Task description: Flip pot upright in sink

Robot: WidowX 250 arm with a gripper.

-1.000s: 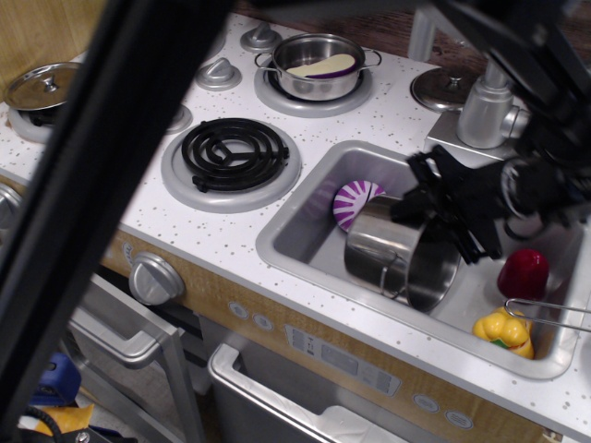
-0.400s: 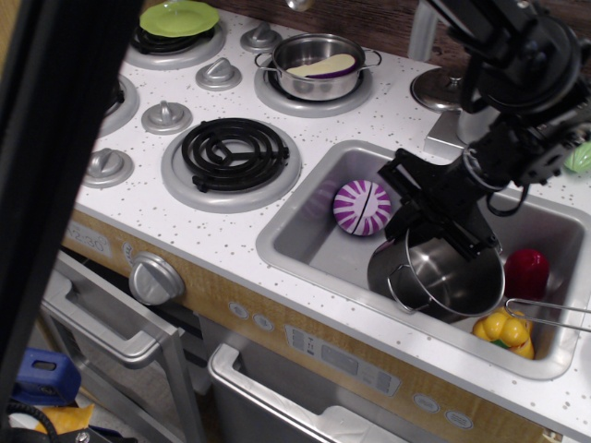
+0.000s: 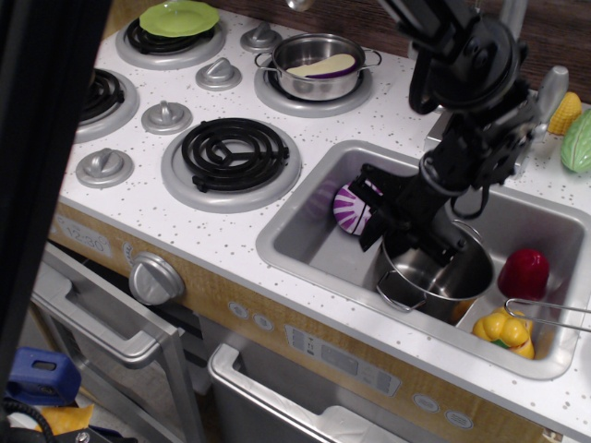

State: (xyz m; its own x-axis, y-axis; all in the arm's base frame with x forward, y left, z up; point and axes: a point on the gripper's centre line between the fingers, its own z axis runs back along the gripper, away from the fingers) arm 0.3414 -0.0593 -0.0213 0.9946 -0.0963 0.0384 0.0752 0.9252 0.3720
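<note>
Pot (image 3: 434,270) rim in shut claw (image 3: 406,226)

The gripper (image 3: 399,220) is hiding part of the striped ball (image 3: 349,207) and the pot (image 3: 434,273) rim. Its fingertips are too dark to tell apart.

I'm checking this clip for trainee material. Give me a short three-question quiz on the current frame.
1. True or false: the pot in the sink has its opening facing up.
2. What lies behind the gripper, at the pot's left? A) purple striped ball B) green plate C) corn cob
3. Which vegetable in the sink sits nearest the front right corner?

Key: 1 true. 2 A. 3 the yellow pepper, in front of the red one.
</note>
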